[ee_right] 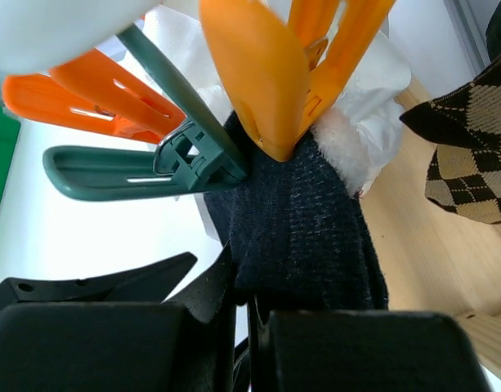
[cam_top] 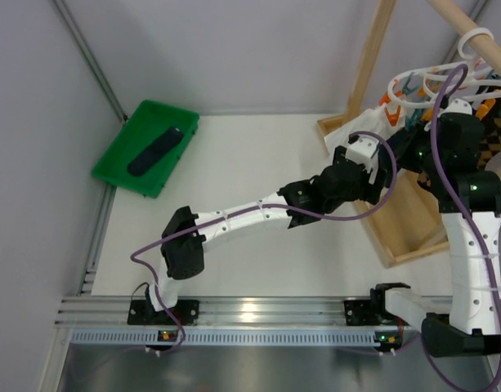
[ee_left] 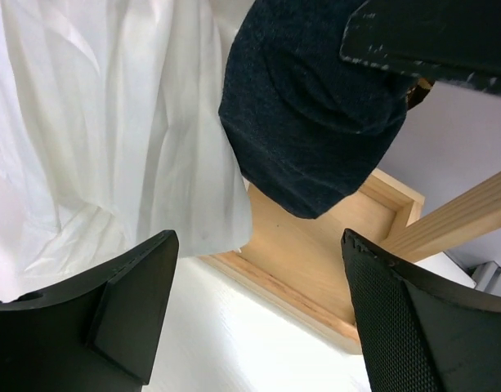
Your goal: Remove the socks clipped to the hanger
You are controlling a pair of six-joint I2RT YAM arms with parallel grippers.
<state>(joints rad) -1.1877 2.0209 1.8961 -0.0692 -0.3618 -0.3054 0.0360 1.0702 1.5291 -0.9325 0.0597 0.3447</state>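
Note:
The white hanger (cam_top: 430,82) with orange and teal clips hangs at the top right. My right gripper (cam_top: 448,124) (ee_right: 250,302) is shut on a plain dark sock (ee_right: 303,220) that an orange clip (ee_right: 258,73) still holds. A teal clip (ee_right: 136,167) sits beside it. An argyle sock (ee_right: 471,155) (cam_top: 499,135) hangs to the right. My left gripper (cam_top: 371,153) (ee_left: 258,241) is open and empty just below the same dark sock (ee_left: 307,122), not touching it. Another dark sock (cam_top: 154,151) lies in the green tray (cam_top: 111,175).
A large white cloth (ee_left: 95,122) hangs left of the dark sock. The wooden rack's base frame (ee_left: 315,261) (cam_top: 413,237) lies on the table under the hanger, with a slanted wooden beam (cam_top: 369,61). Grey walls close the back and left.

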